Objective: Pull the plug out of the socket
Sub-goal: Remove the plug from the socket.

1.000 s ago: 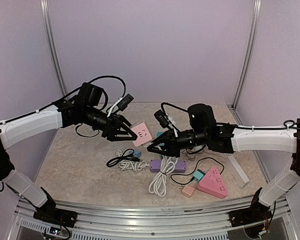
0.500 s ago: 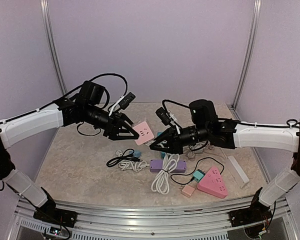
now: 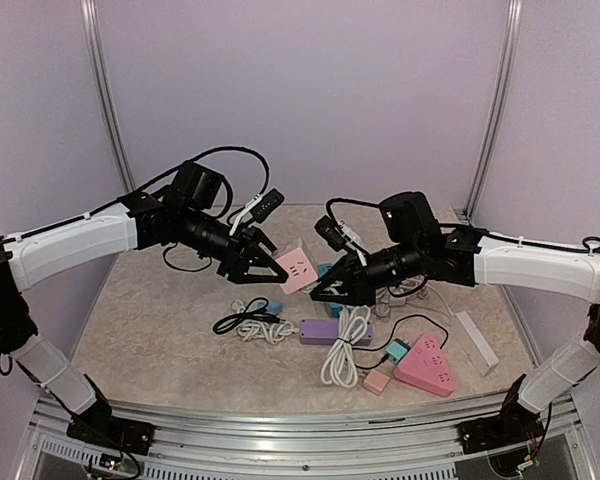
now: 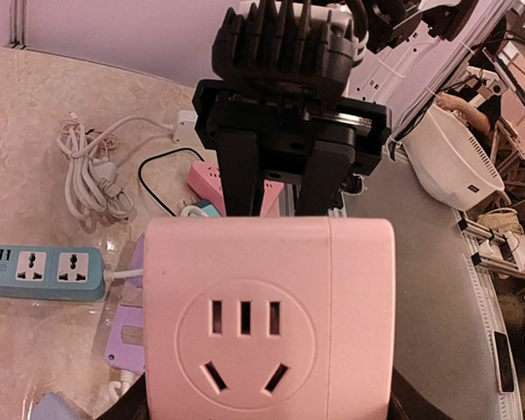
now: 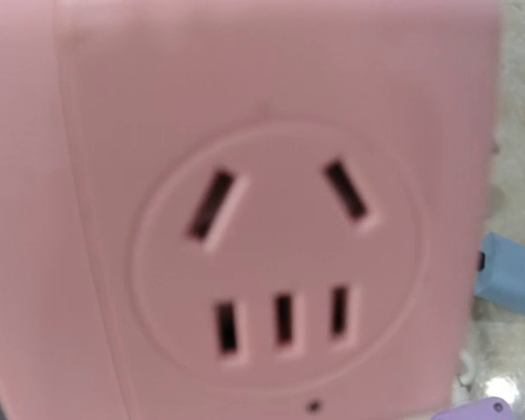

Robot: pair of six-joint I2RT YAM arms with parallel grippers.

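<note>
My left gripper [image 3: 278, 268] pinches the pink socket [image 3: 298, 266] above the worktop [image 3: 160, 330]; my right gripper [image 3: 317, 294] faces it, whether spread I cannot tell.

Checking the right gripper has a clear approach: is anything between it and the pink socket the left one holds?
A white plug with its cord is between them. The right gripper is already close up to the pink socket, which the left gripper holds off the table. The side turned toward it has the white plug in it.
</note>
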